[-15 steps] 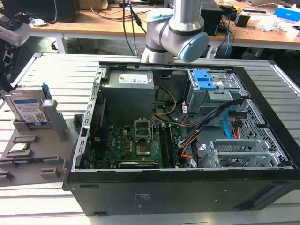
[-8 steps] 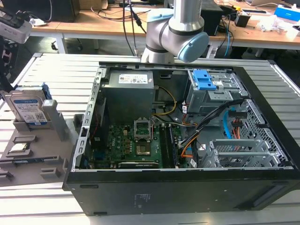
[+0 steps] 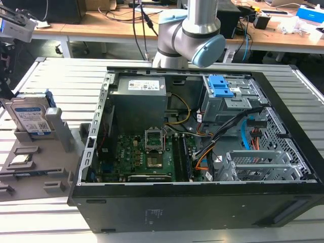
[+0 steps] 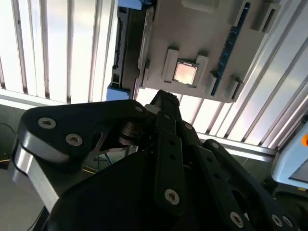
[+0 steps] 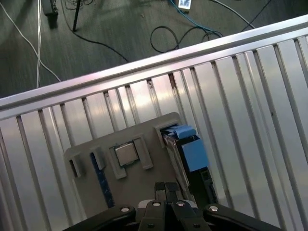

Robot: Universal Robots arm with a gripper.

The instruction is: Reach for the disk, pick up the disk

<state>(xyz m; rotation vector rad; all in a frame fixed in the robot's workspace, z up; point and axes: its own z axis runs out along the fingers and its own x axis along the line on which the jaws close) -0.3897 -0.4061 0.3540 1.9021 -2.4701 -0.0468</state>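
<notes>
- Step in hand, by my judgement: the reach. The gripper hovers over the grey tray, near the disk but not touching it, and the disk is not yet lifted.
- Tool state: in both wrist views the fingertips are pressed together with no gap and nothing between them.
- Where the disk is: it stands on edge in a slot of the tray on the slatted table. This is at the exterior view's left, well apart from the open computer case.
- What a grasp calls for: the fingers must part wider than the disk's thin edge, line up along its upper edge and clear the tray's posts.
- Count: one disk, one gripper, one tray, one computer case, and one processor chip lying flat in the tray beside the disk.
</notes>
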